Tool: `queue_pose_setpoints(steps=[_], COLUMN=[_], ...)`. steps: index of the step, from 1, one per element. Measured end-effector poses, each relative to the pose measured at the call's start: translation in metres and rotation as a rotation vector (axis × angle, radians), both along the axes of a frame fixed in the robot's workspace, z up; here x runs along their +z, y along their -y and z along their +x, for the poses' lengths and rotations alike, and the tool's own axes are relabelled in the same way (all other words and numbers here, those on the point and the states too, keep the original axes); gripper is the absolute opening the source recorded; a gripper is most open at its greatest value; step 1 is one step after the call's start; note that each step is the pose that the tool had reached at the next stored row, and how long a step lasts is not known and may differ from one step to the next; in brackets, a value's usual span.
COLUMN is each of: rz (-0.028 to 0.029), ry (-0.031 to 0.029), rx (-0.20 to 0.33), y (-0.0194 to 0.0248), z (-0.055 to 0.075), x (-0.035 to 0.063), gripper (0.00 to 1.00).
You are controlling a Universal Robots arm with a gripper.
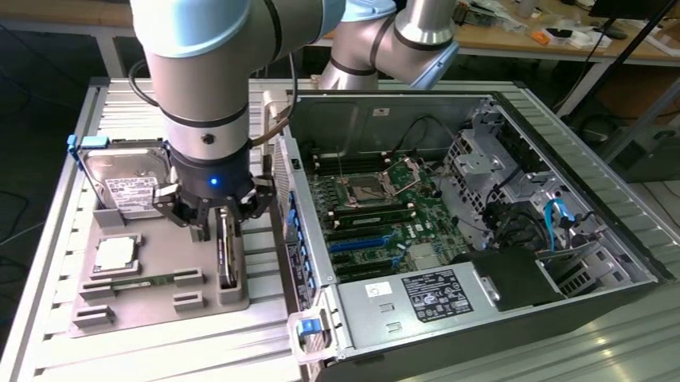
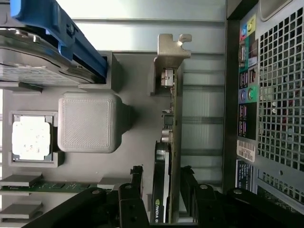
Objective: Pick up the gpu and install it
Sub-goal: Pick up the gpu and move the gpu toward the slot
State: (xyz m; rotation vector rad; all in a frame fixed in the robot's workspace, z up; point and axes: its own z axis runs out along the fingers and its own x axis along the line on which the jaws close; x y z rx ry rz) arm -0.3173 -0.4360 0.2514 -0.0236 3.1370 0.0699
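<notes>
Slatted metal table (image 1: 191, 350); grey parts tray (image 1: 159, 301) toward exterior view's left; open computer case (image 1: 404, 111) beside it

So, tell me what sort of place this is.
Likely a robotics lab or workshop set up for PC assembly: a robot arm over a parts tray, an open computer case on a slatted table, and cluttered workbenches behind.

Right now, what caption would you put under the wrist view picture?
Open gripper straddles the gpu standing on edge in its gray holder, beside the computer case.
</notes>
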Motion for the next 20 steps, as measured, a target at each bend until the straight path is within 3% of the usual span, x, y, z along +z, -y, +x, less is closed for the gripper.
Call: queue_pose_setpoints(steps=[20], rz=[-0.0001], ry=[0.0], rx=[0.0], y=[0.0001], z=[0.0002], x=[-0.0049], gripper=[0.44])
